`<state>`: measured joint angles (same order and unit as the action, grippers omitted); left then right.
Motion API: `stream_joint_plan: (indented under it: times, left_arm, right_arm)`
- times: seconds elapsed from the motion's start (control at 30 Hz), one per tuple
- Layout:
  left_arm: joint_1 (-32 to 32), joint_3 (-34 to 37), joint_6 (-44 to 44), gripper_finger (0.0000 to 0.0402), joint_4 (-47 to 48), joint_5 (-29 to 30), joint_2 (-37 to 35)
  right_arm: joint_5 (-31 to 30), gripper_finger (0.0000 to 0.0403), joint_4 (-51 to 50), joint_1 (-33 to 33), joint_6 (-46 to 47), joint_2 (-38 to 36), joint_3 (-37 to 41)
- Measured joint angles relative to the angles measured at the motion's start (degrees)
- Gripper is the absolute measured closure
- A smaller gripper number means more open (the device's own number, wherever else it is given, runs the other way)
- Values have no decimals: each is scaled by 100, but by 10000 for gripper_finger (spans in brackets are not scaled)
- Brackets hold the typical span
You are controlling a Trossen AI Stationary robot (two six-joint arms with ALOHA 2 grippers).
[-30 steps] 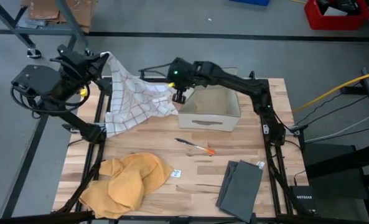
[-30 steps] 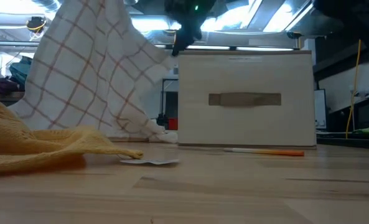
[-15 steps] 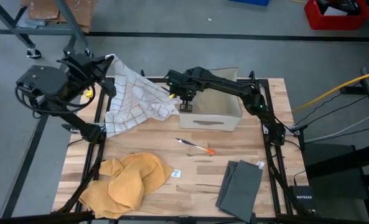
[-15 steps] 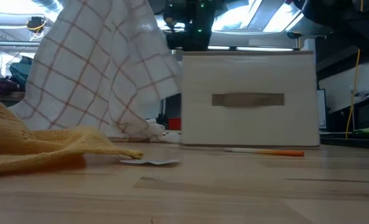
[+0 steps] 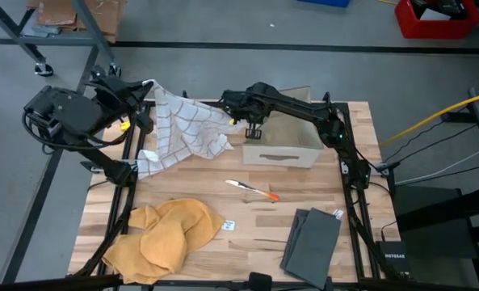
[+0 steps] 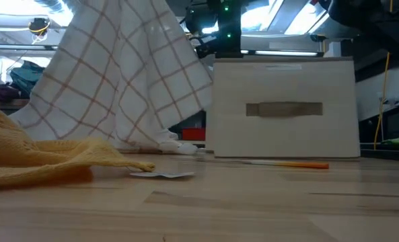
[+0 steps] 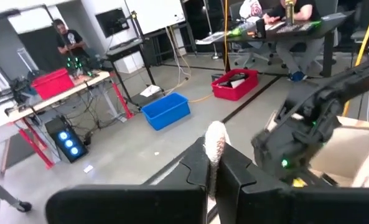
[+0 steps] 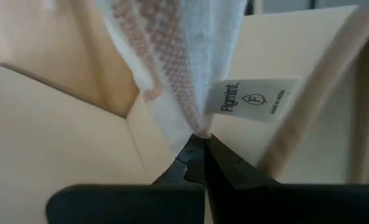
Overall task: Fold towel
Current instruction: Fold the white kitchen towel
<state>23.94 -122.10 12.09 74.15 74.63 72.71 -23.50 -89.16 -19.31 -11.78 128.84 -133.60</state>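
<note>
While the checked towel (image 5: 186, 129) hangs stretched above the desk (image 5: 199, 182), the left gripper (image 5: 144, 87) clamps one corner and the right gripper (image 5: 237, 115) clamps another, jaws together on cloth, over the open cardboard box (image 5: 283, 145); its inside is partly visible

Left gripper (image 7: 212, 171) raised off the table's left edge, fingers clamped; right gripper (image 8: 200, 155) likewise pinched (arm extended leftward).

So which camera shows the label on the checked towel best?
The right wrist view: the label hangs right above the right tool, which pinches the checked towel. High and low views show the towel but not the label; the left wrist shows only an edge.
</note>
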Motion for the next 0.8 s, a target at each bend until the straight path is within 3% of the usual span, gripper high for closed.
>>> stream_joint_plan:
  times: [0.23,0.4,0.6,0.8]
  left_arm:
    - [0,4,530,402,596,-223,45]
    - [0,4,251,402,514,-149,42]
    - [2,-13,-469,402,-488,103,-101]
    - [2,-13,-1784,401,-2288,266,-248]
  right_arm:
    - [16,402,-92,-120,89,-13,11]
    - [277,402,96,-140,91,-144,33]
    - [508,402,884,-151,87,-718,-73]
    - [505,402,1807,-147,93,-1479,-120]
